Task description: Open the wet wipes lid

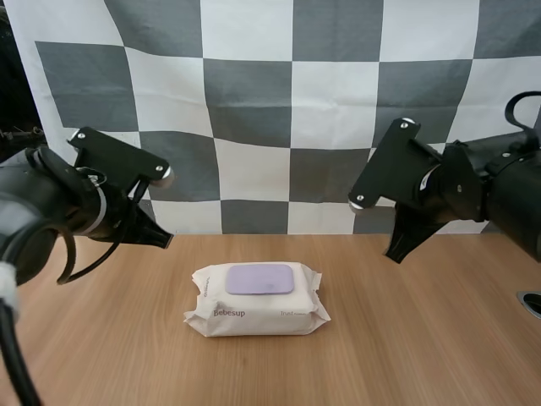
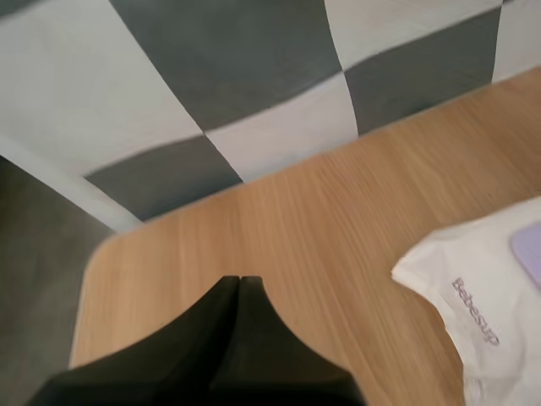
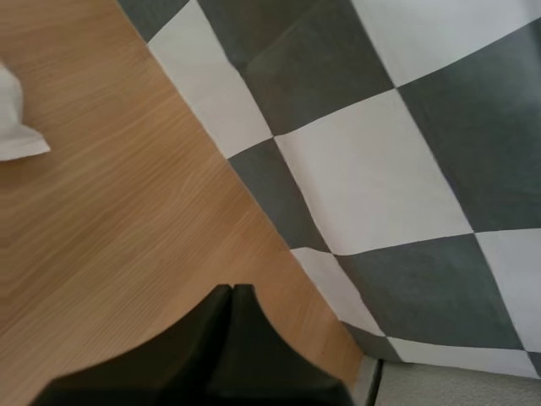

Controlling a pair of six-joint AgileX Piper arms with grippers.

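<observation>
The light wooden worktop (image 1: 423, 338) carries a white pack of wet wipes (image 1: 254, 315) lying flat near its middle, long sides running 9 to 3 o'clock and printed edge facing 6 o'clock. Its lilac lid (image 1: 259, 278) faces up, closed flat.

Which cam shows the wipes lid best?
High view: the purple lid shows whole, lying flat on top of the pack. Left wrist view catches a sliver of it; right wrist view gets a white corner of the pack.
</observation>
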